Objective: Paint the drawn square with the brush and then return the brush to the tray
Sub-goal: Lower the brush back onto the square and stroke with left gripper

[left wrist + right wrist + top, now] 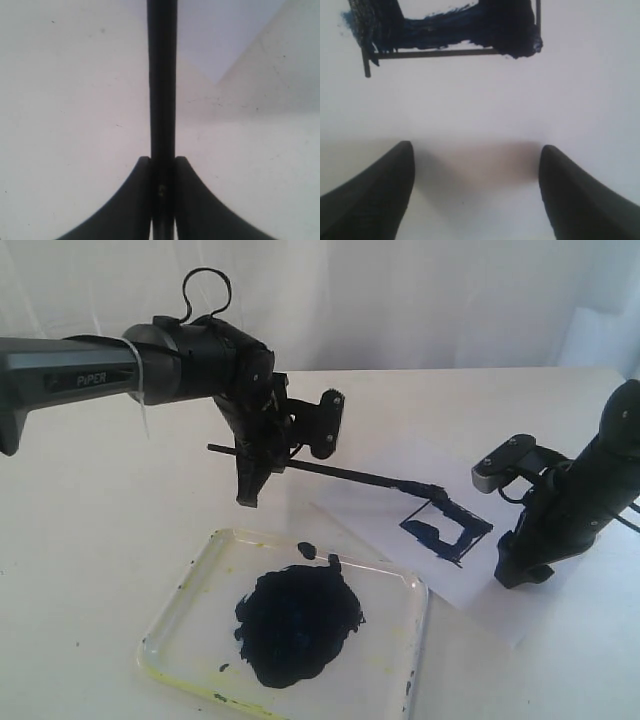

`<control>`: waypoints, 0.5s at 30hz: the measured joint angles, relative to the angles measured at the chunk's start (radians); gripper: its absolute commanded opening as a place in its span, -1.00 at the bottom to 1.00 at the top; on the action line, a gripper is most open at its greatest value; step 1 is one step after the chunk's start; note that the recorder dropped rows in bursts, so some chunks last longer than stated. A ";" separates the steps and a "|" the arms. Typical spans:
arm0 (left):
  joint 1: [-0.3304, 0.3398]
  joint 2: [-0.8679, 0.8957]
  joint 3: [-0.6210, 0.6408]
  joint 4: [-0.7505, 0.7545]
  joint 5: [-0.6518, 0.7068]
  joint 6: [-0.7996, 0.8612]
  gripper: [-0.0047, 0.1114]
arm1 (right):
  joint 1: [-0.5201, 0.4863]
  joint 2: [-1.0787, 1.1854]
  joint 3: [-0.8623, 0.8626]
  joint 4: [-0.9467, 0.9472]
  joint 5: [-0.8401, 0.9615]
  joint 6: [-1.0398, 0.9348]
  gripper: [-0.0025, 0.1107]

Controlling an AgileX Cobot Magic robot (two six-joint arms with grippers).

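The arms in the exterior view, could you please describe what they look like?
The left arm is a dark tube lettered PiPER, with a white tie and a black cable loop at its wrist. The right arm is black, with a grey-topped camera block. Both pairs of jaws are black and curved.

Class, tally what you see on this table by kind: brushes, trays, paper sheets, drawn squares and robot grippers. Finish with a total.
brush: 1
tray: 1
paper sheet: 1
drawn square: 1
grippers: 2, the left gripper and the right gripper
Total: 6
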 measured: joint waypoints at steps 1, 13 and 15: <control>0.000 0.006 0.000 0.011 0.000 0.000 -0.92 | 0.000 0.000 0.000 0.000 -0.002 0.000 0.20; 0.000 0.027 -0.004 0.045 -0.014 0.000 -0.92 | 0.000 0.000 0.000 0.000 -0.003 0.002 0.20; 0.000 0.027 -0.004 0.048 -0.015 0.000 -0.92 | 0.000 0.000 0.000 0.000 -0.004 0.002 0.20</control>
